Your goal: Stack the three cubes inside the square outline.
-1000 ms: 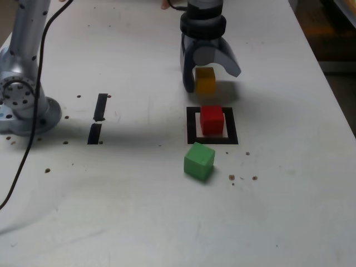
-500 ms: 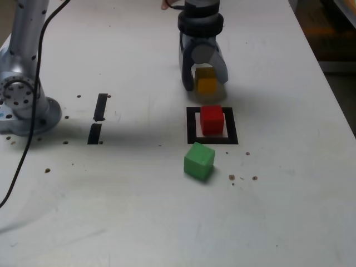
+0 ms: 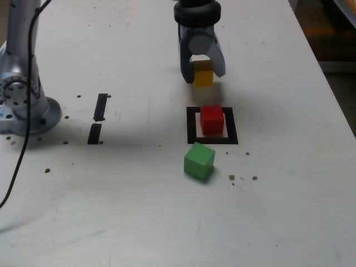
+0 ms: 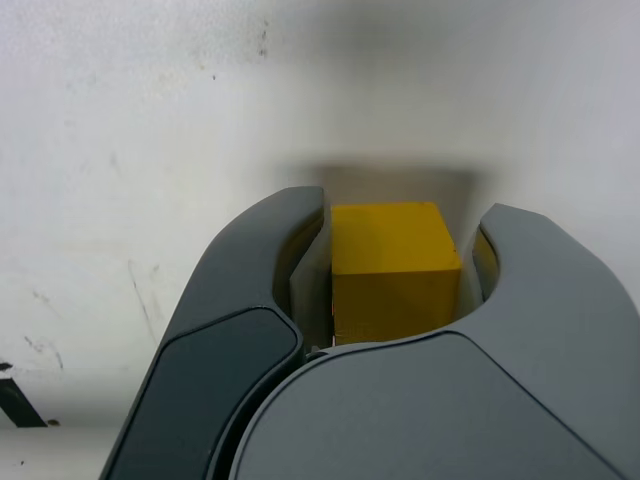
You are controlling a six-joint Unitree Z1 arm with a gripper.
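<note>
My gripper [image 3: 202,73] is shut on the yellow cube [image 3: 203,74], holding it just beyond the square outline [image 3: 191,125]. In the wrist view the yellow cube [image 4: 393,268] sits squeezed between both fingers [image 4: 290,250]. The red cube [image 3: 212,119] stands inside the black tape square outline. The green cube [image 3: 199,161] lies on the table just in front of the outline, turned at an angle.
Two short black tape strips [image 3: 98,117] lie at the exterior view's left. The arm's base [image 3: 22,100] and a black cable [image 3: 22,150] stand at the far left. Small dark crumbs [image 3: 242,178] dot the white table near the green cube.
The jaws have closed from wide open onto the yellow cube, and the gripper has shifted slightly at about the same height.
</note>
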